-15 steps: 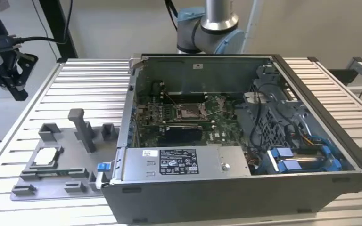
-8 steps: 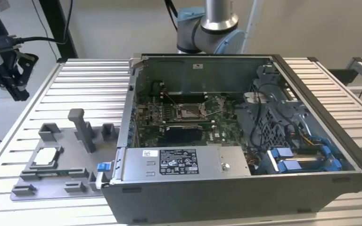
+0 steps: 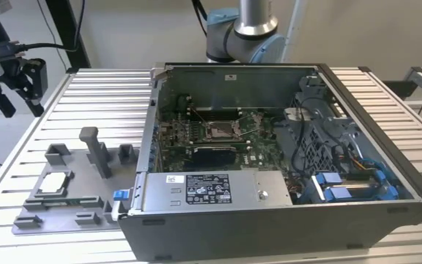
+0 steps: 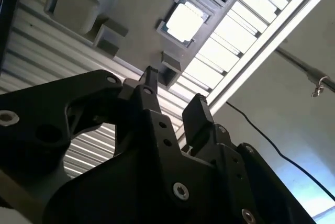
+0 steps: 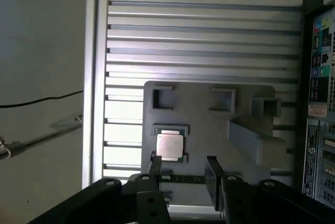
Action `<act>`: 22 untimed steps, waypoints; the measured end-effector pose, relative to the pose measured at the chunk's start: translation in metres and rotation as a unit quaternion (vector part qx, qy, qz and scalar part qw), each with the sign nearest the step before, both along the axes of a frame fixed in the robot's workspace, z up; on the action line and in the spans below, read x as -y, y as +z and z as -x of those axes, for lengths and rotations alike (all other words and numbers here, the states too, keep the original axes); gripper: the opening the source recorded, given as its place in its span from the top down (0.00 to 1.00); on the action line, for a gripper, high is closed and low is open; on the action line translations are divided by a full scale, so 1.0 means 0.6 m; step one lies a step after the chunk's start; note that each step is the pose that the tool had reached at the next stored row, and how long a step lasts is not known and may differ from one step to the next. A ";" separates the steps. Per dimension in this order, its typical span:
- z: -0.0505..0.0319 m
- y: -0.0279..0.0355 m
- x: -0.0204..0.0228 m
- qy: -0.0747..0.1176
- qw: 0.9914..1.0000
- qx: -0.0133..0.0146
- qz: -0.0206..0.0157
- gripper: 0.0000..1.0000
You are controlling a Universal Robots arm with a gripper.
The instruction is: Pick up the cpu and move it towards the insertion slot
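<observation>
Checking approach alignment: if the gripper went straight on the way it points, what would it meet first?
Probably the grey tray, at or just beside the cpu; the open gripper aims there, though depth is unclear.

We see our hand (image 3: 19,99) hanging high at the exterior view's left, pointing downward, well apart from our arm's silver and blue base joints (image 3: 242,33) at the back. In both wrist views its two black fingers (image 5: 155,167) stand parted, a clear gap between them.
</observation>
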State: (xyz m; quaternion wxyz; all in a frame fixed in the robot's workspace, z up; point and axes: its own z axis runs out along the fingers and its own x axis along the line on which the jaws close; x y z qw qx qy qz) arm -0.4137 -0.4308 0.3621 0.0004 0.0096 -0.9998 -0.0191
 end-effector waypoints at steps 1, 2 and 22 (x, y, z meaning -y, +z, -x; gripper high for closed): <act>0.000 0.000 0.0000 0.000 1.000 0.000 0.000 0.00; 0.000 0.000 0.0000 0.000 1.000 0.000 0.000 0.00; 0.013 -0.037 0.0001 0.000 1.000 0.001 0.000 0.00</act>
